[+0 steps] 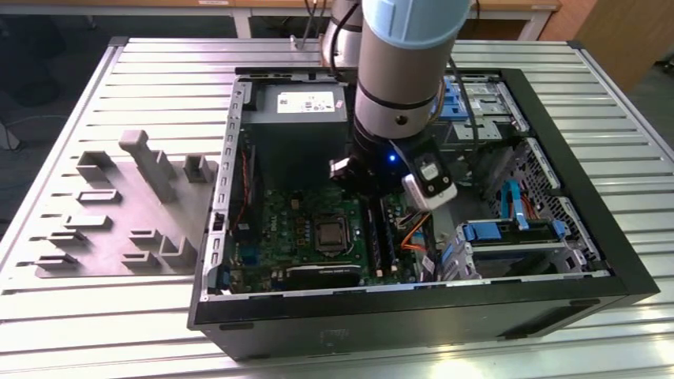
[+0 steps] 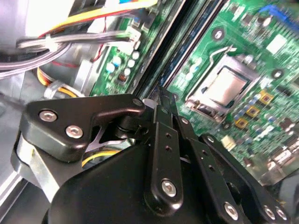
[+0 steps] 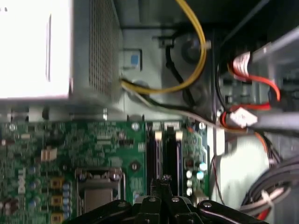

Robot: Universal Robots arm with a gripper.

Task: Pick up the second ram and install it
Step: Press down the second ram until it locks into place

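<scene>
Now the arm reaches down into the open computer case (image 1: 589,237), and the gripper (image 3: 161,184) hangs just above the two long black memory slots (image 3: 163,154) of the green motherboard (image 1: 284,229), beside the processor socket (image 2: 224,91). Its fingers (image 2: 164,109) stand pressed together to a narrow tip, with nothing visible between them. I cannot tell where the second ram is.

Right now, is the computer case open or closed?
Open: the computer case has no side panel on top, so the motherboard and power supply lie exposed.
</scene>
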